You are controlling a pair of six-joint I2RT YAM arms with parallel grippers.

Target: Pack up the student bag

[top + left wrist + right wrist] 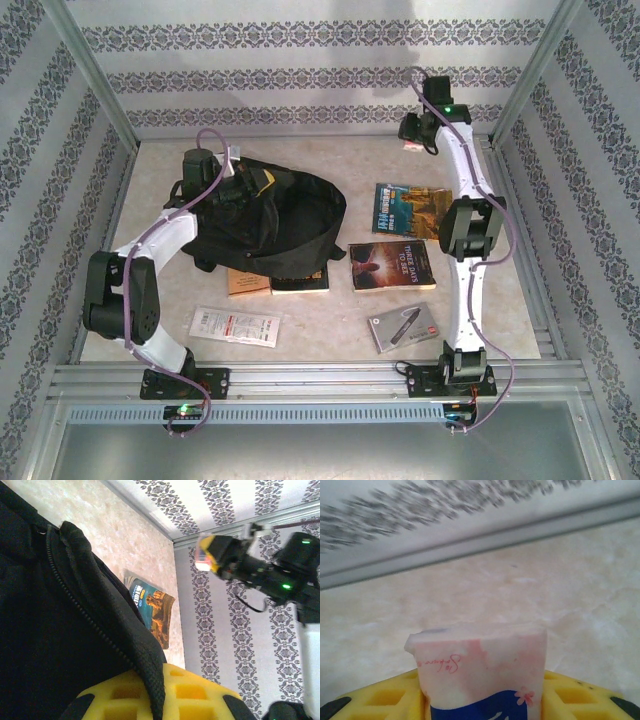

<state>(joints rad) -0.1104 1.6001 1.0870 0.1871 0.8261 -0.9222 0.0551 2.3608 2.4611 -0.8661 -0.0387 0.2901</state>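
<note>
The student bag [275, 215], a large floppy black backpack, lies at the table's left centre with its mouth open. My left gripper [240, 186] is shut on the bag's zipper rim [150, 665], and the black fabric is pinched between the yellow pads [200, 692]. At the far right corner, my right gripper [412, 135] holds a small white and pink tissue pack [480, 670] with a blue band. The pack stands upright between the yellow pads [570, 697]. The same pack [201, 557] also shows in the left wrist view.
A blue and orange book [410, 208] and a dark brown book [390, 265] lie right of the bag. More books [275, 283] stick out from under its near side. A white packet [235, 325] and a grey pen pack [403, 327] lie near the front.
</note>
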